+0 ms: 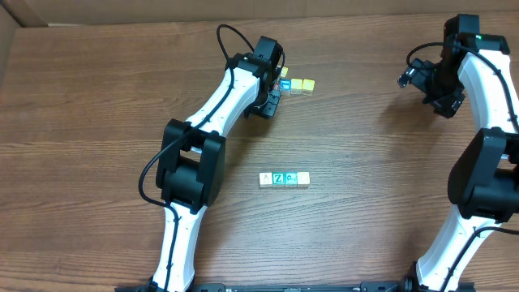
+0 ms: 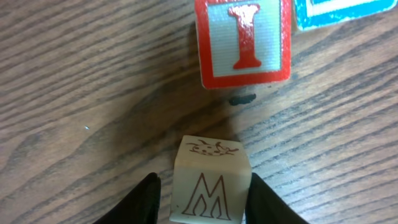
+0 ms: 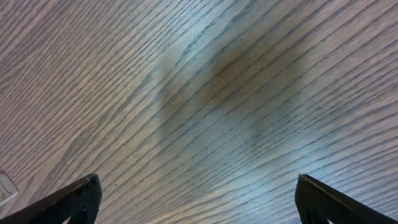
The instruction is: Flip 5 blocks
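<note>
Left pincer (image 2: pixel 202 199) straddles pale M block (image 2: pixel 210 183) on the bench (image 2: pixel 93 93) near the red I cube (image 2: pixel 244 40); can't tell if clamped. Likely light, rigid, slick wood: grip flat opposite sides. Right pincer (image 3: pixel 198 193) wide open, empty.

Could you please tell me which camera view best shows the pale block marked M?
The left wrist view: the M block sits close up between the fingers of the left tool, its letter readable. Overhead, the left arm hides it. The right wrist view does not show it.
</note>
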Robot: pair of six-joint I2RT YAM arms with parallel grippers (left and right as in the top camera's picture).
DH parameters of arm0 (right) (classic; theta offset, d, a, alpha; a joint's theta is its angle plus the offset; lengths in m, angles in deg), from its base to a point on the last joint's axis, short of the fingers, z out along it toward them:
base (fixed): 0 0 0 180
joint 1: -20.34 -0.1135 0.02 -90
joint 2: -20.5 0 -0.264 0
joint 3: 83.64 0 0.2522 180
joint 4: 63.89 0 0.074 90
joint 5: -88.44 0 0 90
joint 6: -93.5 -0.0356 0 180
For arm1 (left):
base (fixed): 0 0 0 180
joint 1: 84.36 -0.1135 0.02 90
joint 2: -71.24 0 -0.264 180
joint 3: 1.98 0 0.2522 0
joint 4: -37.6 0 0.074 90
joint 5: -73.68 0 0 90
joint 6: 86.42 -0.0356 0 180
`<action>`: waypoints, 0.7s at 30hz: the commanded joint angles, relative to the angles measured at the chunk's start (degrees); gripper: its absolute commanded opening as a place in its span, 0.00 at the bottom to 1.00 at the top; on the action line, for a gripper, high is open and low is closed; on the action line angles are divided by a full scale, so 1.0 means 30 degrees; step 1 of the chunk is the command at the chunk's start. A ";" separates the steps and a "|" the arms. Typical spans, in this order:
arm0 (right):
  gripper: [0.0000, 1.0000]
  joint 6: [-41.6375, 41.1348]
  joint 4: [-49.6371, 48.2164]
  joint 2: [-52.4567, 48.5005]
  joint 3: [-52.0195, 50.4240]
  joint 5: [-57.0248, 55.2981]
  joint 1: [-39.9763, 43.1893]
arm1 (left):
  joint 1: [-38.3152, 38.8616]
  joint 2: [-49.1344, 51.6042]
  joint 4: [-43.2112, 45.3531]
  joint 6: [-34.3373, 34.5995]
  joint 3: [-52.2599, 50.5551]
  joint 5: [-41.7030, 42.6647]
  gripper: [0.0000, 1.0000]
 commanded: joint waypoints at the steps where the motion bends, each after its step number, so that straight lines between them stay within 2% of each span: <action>1: 1.00 0.0131 -0.0058 0.0437 0.0372 -0.0036 0.0015 | 0.0138 0.0022 -0.0080 -0.0080 0.0240 0.0393 0.38; 8: 1.00 0.0124 -0.0058 0.0437 0.0379 -0.0036 0.0015 | 0.0124 0.0022 0.0809 -0.0080 0.0240 0.0393 0.41; 21: 1.00 0.0124 -0.0058 0.0437 0.0372 -0.0036 0.0015 | 0.0124 0.0022 0.0299 -0.0087 0.0240 0.0401 0.33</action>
